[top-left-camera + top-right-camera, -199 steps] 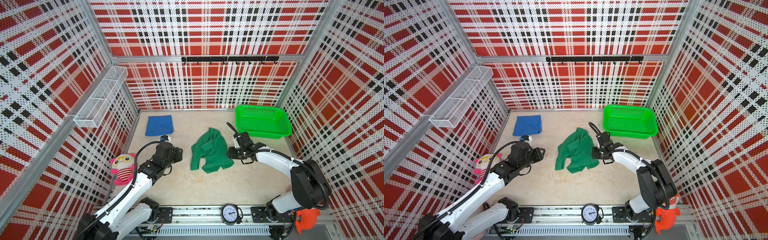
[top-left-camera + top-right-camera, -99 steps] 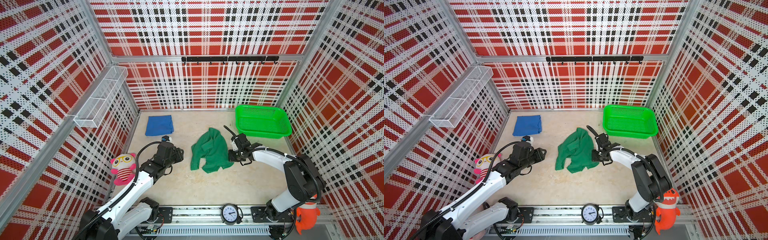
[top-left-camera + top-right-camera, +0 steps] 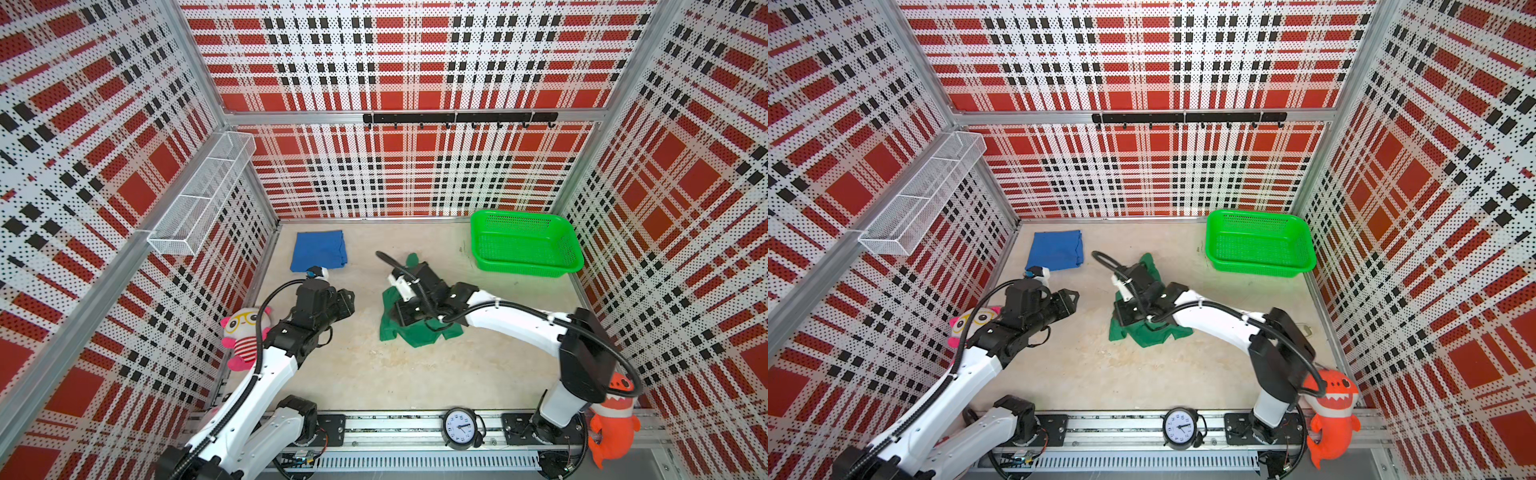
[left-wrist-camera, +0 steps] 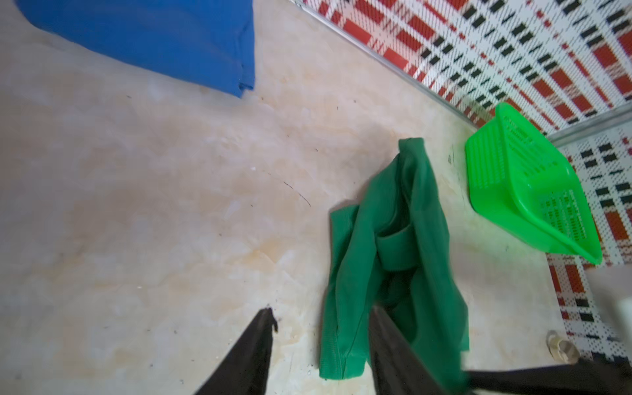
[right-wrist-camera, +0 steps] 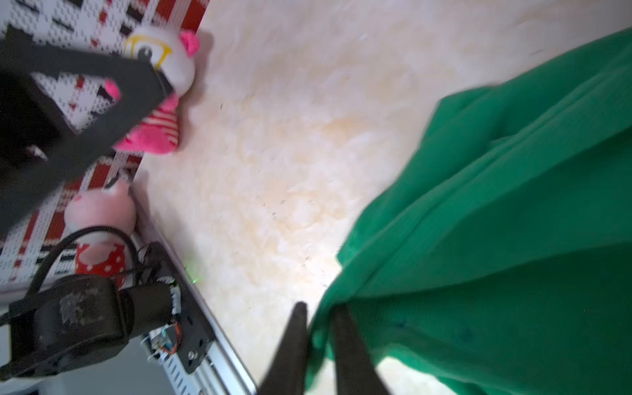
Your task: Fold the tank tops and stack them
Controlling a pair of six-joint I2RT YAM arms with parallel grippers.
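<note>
Table (image 3: 374, 374): folded tank top (image 3: 318, 250) at back left, near the left wall. Mesh basket (image 3: 523, 271) at back right, beside the right wall. Loose tank top (image 3: 415, 334) mid-table, nearer the front, apart from both. Right gripper (image 5: 319, 307) over the loose tank top, cloth edge between its fingers. Left gripper (image 4: 321, 309) left of that garment, in front of the folded one. Clock (image 3: 459, 428) on the front rail, centre. Plush toy (image 3: 243, 332) against the left wall; second plush toy (image 3: 611, 424) at the front right corner.
</note>
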